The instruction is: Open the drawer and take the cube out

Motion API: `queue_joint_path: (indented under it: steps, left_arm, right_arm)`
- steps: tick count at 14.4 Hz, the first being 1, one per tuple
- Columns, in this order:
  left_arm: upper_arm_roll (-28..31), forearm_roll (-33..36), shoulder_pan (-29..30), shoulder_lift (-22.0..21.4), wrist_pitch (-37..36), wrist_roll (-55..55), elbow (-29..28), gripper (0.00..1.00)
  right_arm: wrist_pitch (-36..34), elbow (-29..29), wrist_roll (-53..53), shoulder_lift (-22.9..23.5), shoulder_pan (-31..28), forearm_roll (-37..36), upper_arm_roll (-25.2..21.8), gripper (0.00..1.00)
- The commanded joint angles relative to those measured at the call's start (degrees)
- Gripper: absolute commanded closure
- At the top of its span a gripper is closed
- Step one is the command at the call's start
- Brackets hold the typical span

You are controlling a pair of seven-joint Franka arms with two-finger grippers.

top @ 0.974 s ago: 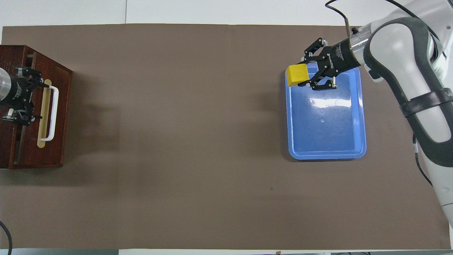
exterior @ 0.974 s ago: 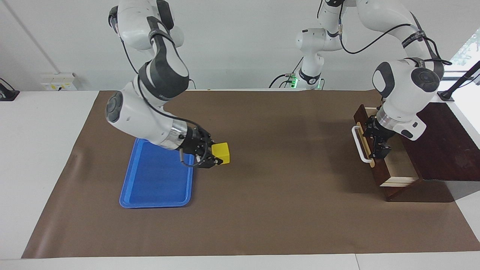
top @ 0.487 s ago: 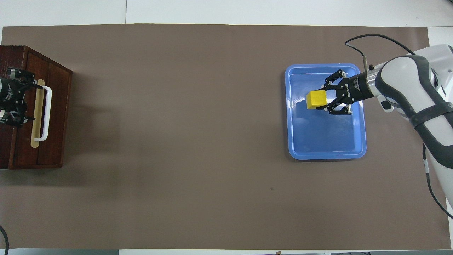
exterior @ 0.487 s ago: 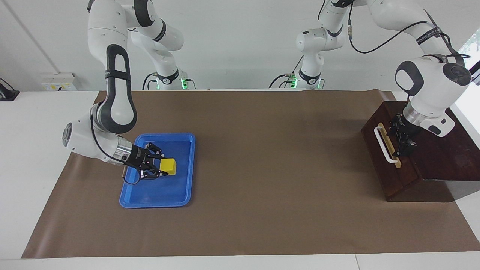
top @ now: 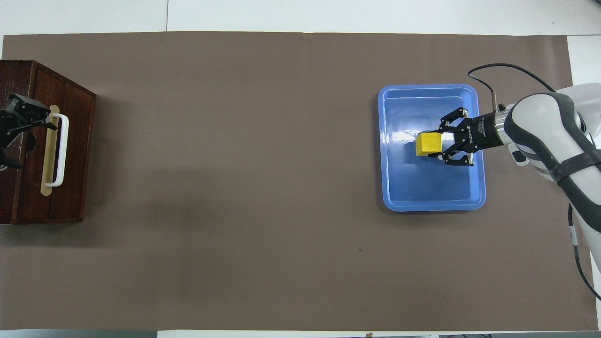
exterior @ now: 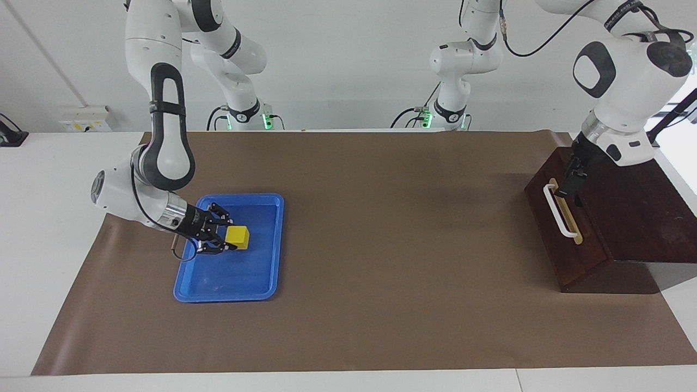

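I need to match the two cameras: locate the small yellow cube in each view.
Facing view: small yellow cube in the flat blue plastic tray, toward the picture's left, at the right gripper.
Overhead view: cube in the tray, toward the picture's right.
Shared landmark: the tray.

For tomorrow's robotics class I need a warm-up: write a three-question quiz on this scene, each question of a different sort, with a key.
1. True or false: the drawer is shut.
2. Where is the yellow cube? A) inside the drawer B) over the blue tray C) on the brown mat
3. Fill in: the right pincer is closed on the ____.

Key
1. True: the drawer's front sits flush with the box, and the left pincer is open above the white handle.
2. B.
3. Cube.
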Motion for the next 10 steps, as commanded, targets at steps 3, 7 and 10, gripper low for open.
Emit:
queue_joint_path:
  steps: [3, 7, 10]
  left_arm:
    - [0.2, -0.5, -2.3, -3.6, -8.6, 19.7, 0.5, 0.0]
    - [-0.8, -0.6, -1.5, -1.1, -11.7, 31.6, 4.0, 0.0]
    - [-3.4, -1.1, -1.4, 0.3, -13.0, 32.0, 4.9, 0.0]
  right_arm:
    - [2.3, -4.7, -4.8, -2.7, -1.7, 1.4, 0.7, 1.0]
    - [2.9, -5.2, -5.8, -2.8, -1.7, 1.4, 0.6, 1.0]
    - [2.9, -5.9, -8.1, -3.0, -1.7, 1.4, 0.6, 0.59]
